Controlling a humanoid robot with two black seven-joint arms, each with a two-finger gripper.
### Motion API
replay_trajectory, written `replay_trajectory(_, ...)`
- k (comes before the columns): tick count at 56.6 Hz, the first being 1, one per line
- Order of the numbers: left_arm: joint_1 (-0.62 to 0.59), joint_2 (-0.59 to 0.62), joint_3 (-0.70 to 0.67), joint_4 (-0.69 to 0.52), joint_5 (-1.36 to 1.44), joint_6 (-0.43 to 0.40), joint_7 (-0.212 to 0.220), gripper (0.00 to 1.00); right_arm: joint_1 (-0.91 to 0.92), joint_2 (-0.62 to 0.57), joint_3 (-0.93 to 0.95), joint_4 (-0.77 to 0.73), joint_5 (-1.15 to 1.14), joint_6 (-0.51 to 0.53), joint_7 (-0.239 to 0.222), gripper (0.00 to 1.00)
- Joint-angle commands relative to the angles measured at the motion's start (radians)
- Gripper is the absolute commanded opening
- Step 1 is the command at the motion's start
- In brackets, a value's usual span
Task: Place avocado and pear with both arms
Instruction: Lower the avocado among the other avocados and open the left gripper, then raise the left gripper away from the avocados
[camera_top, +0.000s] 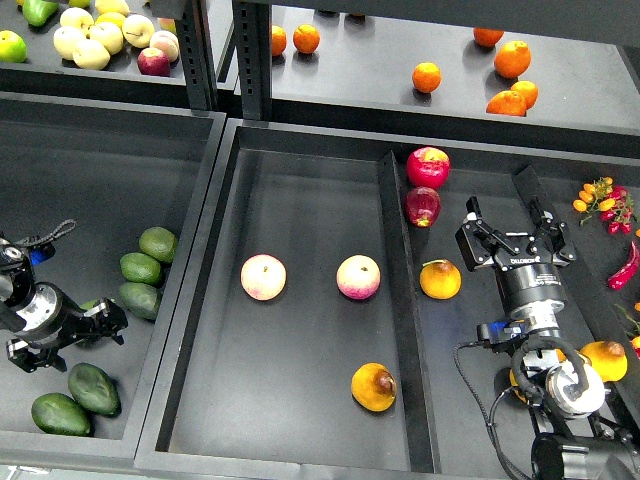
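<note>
Left tray (60, 150): the left gripper (108, 322) sits low in the tray, pointing down. Its fingers are spread apart; nothing shows in them. The avocado (94, 388), dark green and egg-shaped, lies just below and slightly right of this gripper, close but apart from it. A second dark green fruit (60, 414) lies beside it near the tray's front edge. Three lighter green avocados (141, 268) stand in a column just above and right of the gripper, near the tray's right wall.

Middle tray (300, 165): the pear (373, 387), orange-yellow with a dark brown blotch on its right side, lies near the front right of the tray, close to the divider. Two pale yellow-pink round fruits (263, 277) lie side by side further back, apart from each other.

Right tray (470, 165): the right gripper (508, 226) points away toward the back, fingers spread apart and empty. The pear lies well to its left and nearer the front, across the divider. An orange-yellow fruit (440, 279) lies just left of the gripper's body; two red apples (427, 167) lie behind it by the divider. Another yellow fruit (605, 360) lies at the arm's right.

Back shelf: pale apples (105, 38) at left, oranges (510, 60) at right. Red chillies (625, 265) at the far right edge.
</note>
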Motion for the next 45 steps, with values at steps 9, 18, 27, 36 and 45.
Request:
replay_trajectory(9, 0.010, 0.019, -0.205, 0.029, -0.029, 0.000, 0.000, 0.98, 0.000, 0.000, -0.023, -0.006, 0.001, 0.000, -0.001, 0.99)
replay_trajectory(18, 0.027, 0.017, -0.337, 0.036, -0.150, 0.000, 0.000, 0.98, 0.001, 0.000, -0.050, -0.005, -0.004, 0.032, -0.003, 0.99)
replay_trajectory(27, 0.055, 0.000, -0.477, 0.043, -0.353, 0.000, 0.000, 0.98, 0.014, 0.000, -0.075, -0.005, -0.041, 0.078, -0.004, 0.99)
replay_trajectory(36, 0.118, -0.055, -0.722, 0.048, -0.626, 0.000, 0.000, 0.98, 0.057, 0.000, -0.077, -0.017, -0.064, 0.046, -0.012, 0.99)
replay_trajectory(45, 0.173, -0.188, -1.023, 0.115, -0.735, 0.000, 0.000, 0.98, 0.115, 0.000, -0.080, -0.062, -0.102, 0.015, -0.043, 1.00)
